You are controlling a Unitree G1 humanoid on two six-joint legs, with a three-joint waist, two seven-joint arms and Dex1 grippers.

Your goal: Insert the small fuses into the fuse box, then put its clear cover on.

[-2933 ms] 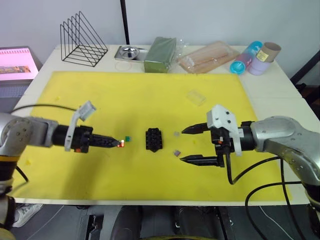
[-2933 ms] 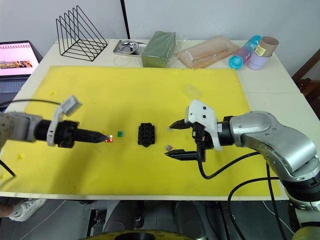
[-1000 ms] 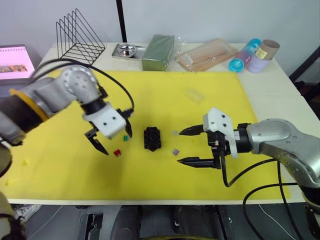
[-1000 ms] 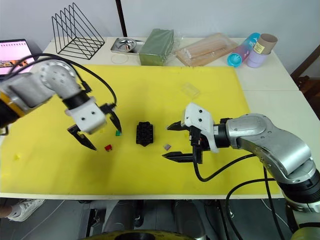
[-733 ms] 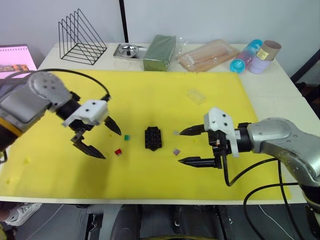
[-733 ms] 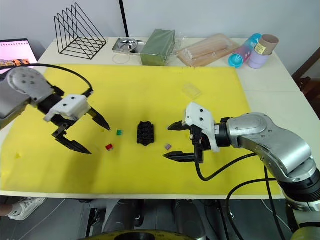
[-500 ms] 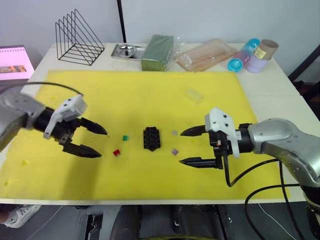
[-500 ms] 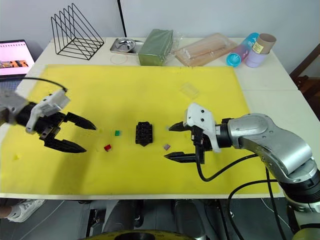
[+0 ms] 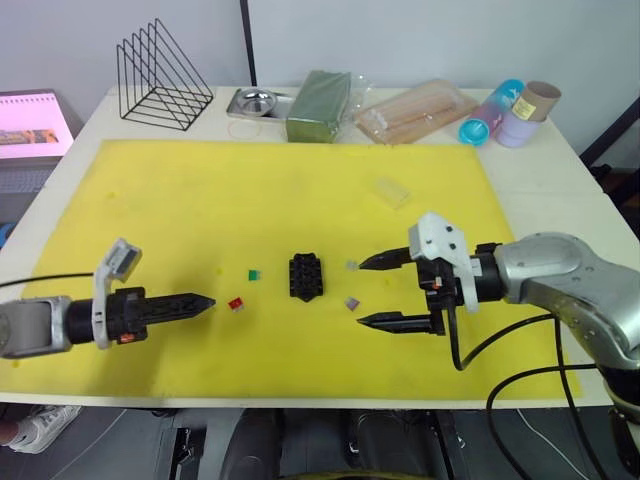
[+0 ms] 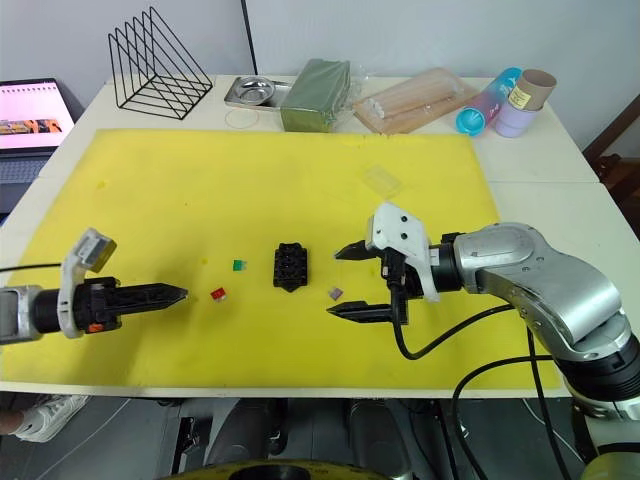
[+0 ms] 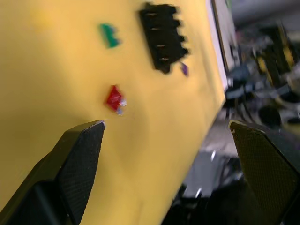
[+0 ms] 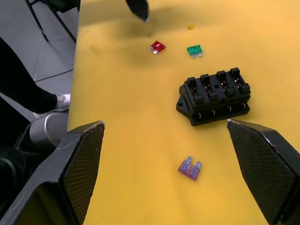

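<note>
The left pincer [image 9: 205, 300], spread wide, points at the red fuse [image 9: 235, 304], probably to grab it.

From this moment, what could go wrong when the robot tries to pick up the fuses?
1. The red fuse is tiny and lies flat on the yellow mat; the open left gripper may push it away instead of gripping it.
2. The purple fuse lies close to the fuse box; the open right gripper could knock the box.
</note>
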